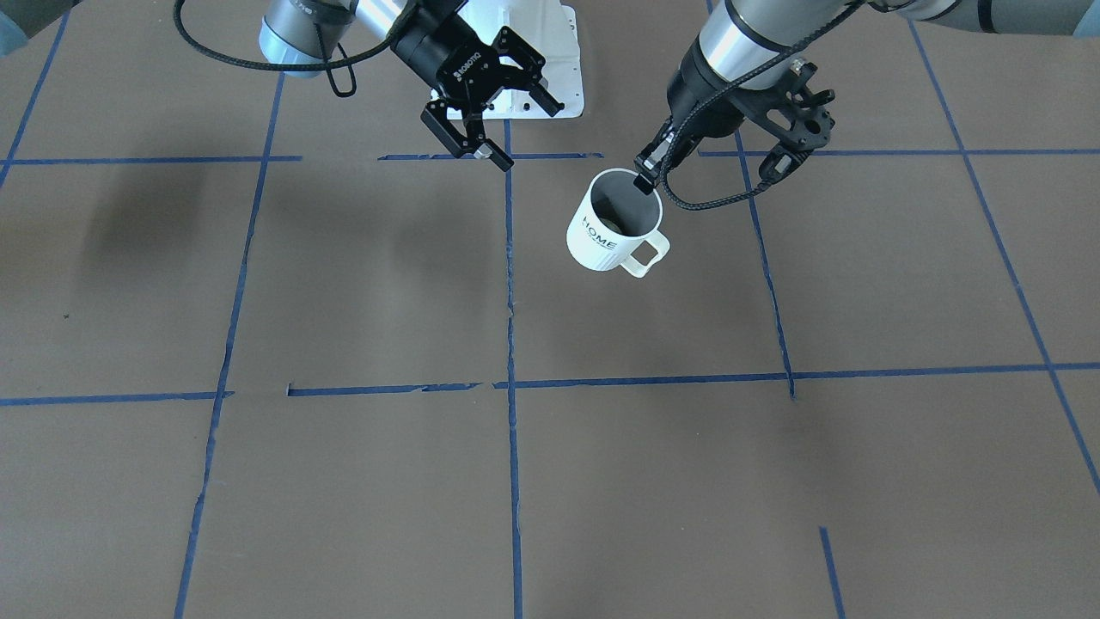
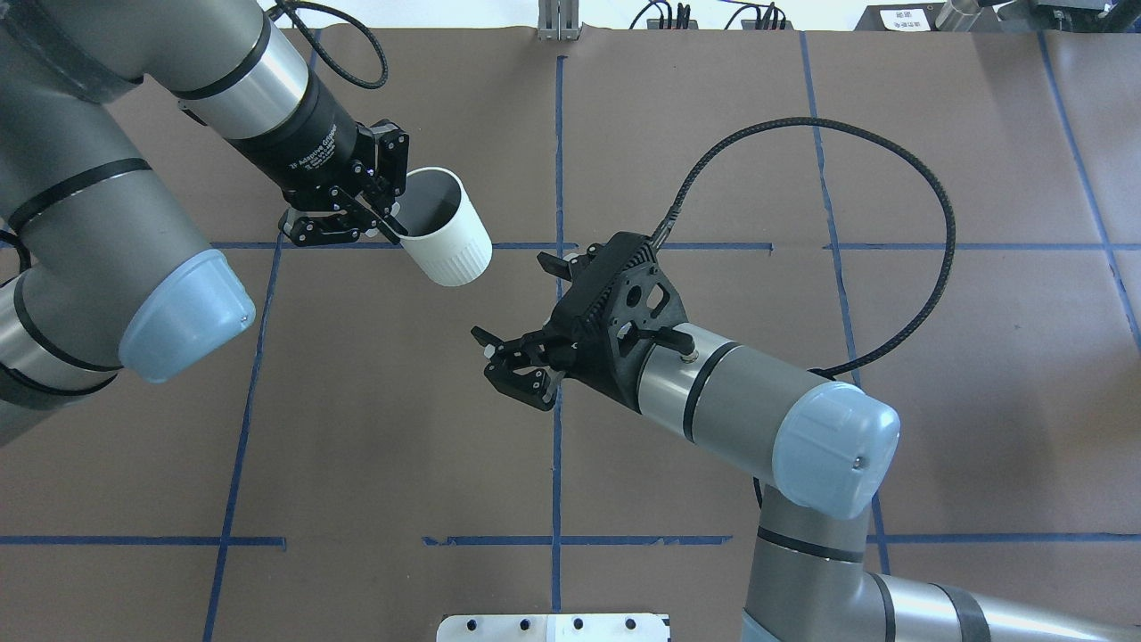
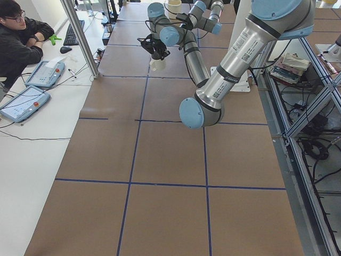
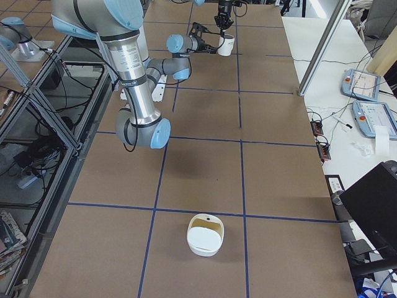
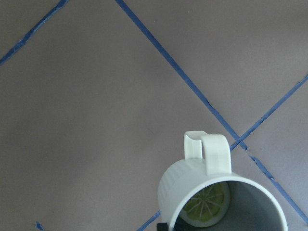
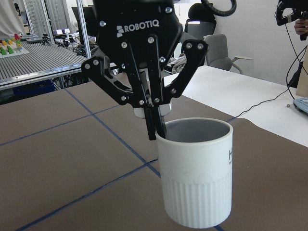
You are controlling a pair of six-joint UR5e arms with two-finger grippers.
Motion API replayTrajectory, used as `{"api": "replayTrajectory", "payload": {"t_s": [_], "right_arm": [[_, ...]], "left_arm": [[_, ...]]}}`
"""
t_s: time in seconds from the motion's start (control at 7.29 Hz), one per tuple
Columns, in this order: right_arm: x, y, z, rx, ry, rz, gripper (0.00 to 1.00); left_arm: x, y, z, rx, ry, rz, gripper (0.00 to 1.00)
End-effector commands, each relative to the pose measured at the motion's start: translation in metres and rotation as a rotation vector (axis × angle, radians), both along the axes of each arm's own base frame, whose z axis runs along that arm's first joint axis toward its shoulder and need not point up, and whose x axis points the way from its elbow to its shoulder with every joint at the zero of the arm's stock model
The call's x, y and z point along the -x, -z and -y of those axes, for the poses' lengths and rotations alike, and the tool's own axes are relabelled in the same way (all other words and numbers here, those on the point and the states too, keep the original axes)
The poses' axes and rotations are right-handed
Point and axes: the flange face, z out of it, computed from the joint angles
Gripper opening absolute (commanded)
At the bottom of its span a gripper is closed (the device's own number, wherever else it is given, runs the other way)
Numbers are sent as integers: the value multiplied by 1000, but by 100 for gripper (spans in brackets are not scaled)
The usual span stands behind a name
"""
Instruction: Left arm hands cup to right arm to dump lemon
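The right wrist view gives the clearest look at the left pincer. Its two fingers are drawn almost together on the rim of the cup, one inside the mouth and one against the outer wall. In that view the handle is hidden behind the cup's body. Only the first letter of the dark lettering shows, at the cup's right edge.

In the front-facing view the wrist of the left arm sits above that grip. The cup hangs tilted and clear of the desk, right of centre in the upper half, with its handle toward the lower right. Its inside is dark there, but something pale shows at the bottom. In the left wrist view the bottom edge cuts off the cup, but a lemon slice shows lying flat on its floor.

The right pincer is at the upper centre of the front-facing view. It is spread wide and grips nothing, well apart from the cup, up and to its left.

In both side views the pincers are far off and too small to judge. A white round vessel sits on the desk at the lower centre of the right side view; I cannot tell what it is.
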Motion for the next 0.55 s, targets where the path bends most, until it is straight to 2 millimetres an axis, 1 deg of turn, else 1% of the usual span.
{"api": "replayTrajectory", "payload": {"t_s": [0.0,0.14,0.27,0.41], "right_arm": [[19,-6,1,12,-27,-27,100],[26,-10,5,18,-38,-41,100],[28,-11,7,20,-53,-44,100],[36,-5,12,22,-72,-44,100]], "left_arm": [[0,5,-3,-4,-1,-7,0],[1,5,-4,-5,-1,-8,0],[2,6,-6,-6,-2,-11,0],[2,6,-6,-6,-2,-11,0]]}}
